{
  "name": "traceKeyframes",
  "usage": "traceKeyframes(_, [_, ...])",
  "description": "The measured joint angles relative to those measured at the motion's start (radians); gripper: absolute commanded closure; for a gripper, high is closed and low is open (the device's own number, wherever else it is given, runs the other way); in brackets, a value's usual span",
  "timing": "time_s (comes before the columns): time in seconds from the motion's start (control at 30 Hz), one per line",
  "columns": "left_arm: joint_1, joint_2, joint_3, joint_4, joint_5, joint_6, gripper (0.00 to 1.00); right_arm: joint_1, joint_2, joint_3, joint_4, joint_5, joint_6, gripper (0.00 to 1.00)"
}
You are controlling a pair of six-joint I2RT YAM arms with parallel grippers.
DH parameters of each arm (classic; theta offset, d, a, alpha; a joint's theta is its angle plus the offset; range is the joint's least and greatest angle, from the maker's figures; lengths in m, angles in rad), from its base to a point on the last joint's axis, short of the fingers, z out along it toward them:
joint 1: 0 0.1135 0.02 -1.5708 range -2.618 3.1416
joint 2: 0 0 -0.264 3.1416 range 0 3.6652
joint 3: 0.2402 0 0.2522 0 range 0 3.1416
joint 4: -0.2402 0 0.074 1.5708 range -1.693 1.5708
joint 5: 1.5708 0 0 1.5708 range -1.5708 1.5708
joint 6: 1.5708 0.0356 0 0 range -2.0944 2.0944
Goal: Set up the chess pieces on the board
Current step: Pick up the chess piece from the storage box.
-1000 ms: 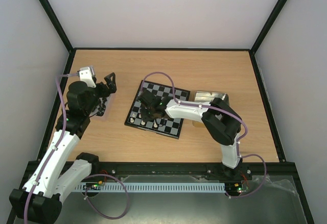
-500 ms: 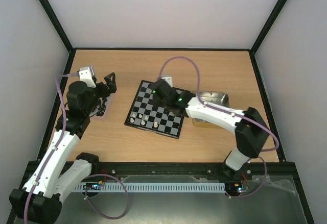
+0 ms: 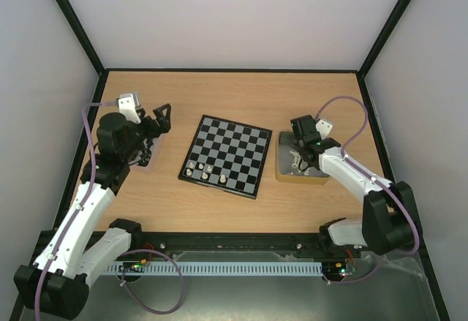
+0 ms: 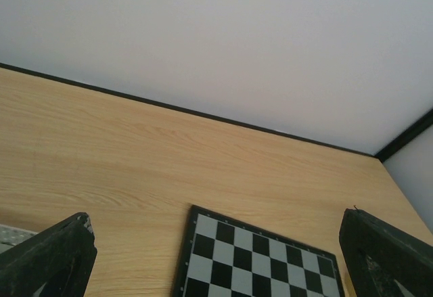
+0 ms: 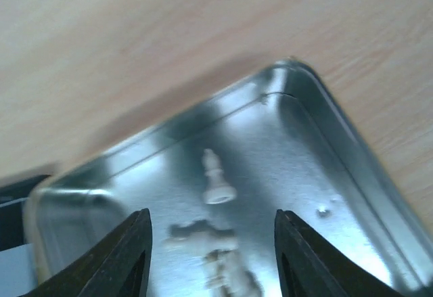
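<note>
The board [image 3: 228, 154] lies flat in the middle of the desk [image 3: 241, 94], turned slightly askew. Only about six cream-white chess pieces [image 3: 207, 167] stand on it, all near its near-left edge, so I'd say the set-up has barely begun. The right fingers [image 5: 132, 256] hang low over a silvery tin [image 5: 291, 141] just to the right of the board. They are spread apart with nothing between them, which reads to me as a reach for the next piece. The loose figures [image 5: 216, 178] sit on the tin's floor right under the gap, one a little apart from a small huddle, too blurred to tell which pieces they are. The tin is thin, shiny metal with rounded corners and a raised lip. Its smooth floor mirrors the light, and I'd expect those small, narrow figures to skid on it if nudged rather than pinched squarely. The board looks matte, with black and pale grey checks inside a black rim, and the desk is pale wood grain. Over on the left, the left fingers [image 4: 51, 256] are held up off the desk, dark and blocky, spread wide and empty and aimed toward the board. They seem parked there to keep out of the other arm's way.
</note>
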Motion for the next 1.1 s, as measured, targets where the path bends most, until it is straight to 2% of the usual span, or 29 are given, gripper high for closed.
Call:
traceKeyframes(0.3, [0.000,0.056,0.013,0.015,0.158,0.010,0.01,-0.125,0.162,-0.025,0.063,-0.122,-0.033,0.52])
traceKeyframes(0.47, [0.000,0.069,0.013,0.015,0.175,0.009,0.01,-0.164,0.247,-0.021,0.100,-0.175,-0.082,0.53])
traceKeyframes(0.87, [0.000,0.100,0.013,0.014,0.178,0.005,0.01,-0.167,0.318,0.018,0.114,-0.202,-0.185,0.70])
traceKeyframes(1.1, [0.000,0.100,0.013,0.014,0.169,-0.002,0.01,-0.167,0.327,0.018,0.117,-0.205,-0.213,0.66])
